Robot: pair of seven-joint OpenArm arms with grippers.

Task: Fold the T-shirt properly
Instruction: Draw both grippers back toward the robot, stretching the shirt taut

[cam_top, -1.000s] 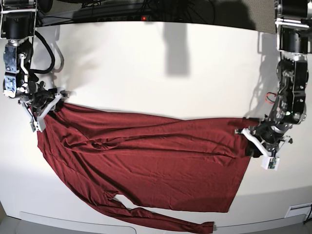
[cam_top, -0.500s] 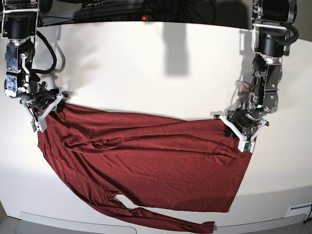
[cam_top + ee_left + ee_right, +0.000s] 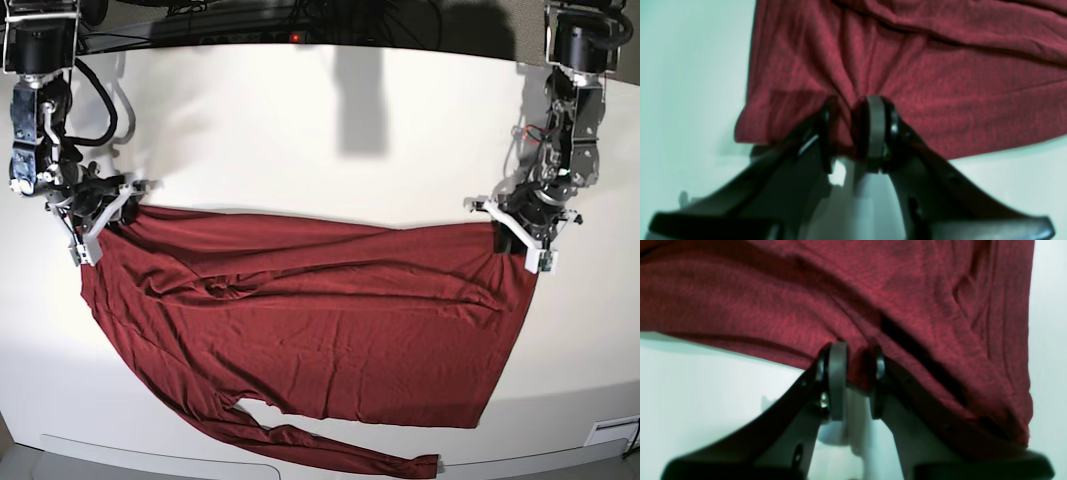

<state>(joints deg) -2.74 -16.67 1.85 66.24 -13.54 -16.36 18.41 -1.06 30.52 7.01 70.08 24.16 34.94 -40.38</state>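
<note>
Base view: T-shirt (image 3: 310, 330) lies spread across the near half of the white worktop (image 3: 330, 140), one long sleeve trailing along the near edge toward the near right corner. Right hand (image 3: 100, 212) pinches the top corner by the worktop's left edge; left hand (image 3: 520, 235) pinches the top corner toward the right edge. Top hem between them looks fairly taut, w/ diagonal wrinkles running down the body. My read: step in hand is stretching/lifting the top edge prior to a fold. To do it well, move both hands at the same pace & height so the hem stays straight, and keep light tension so the thin fabric doesn't slip or bunch.

Left wrist view: left hand (image 3: 848, 130) is clamped on a gathered pinch of fabric just inside the shirt's edge; pleats fan out from the pads. Bite looks shallow-ish, so avoid jerks; a hard pull may strip it out.

Right wrist view: right hand (image 3: 857, 380) likewise closed on a fold of fabric at the hem, cloth draping above and to the side. A dark crease runs diagonally near the grip; prob. worth pulling outward to flatten it before laying the fold.
</note>
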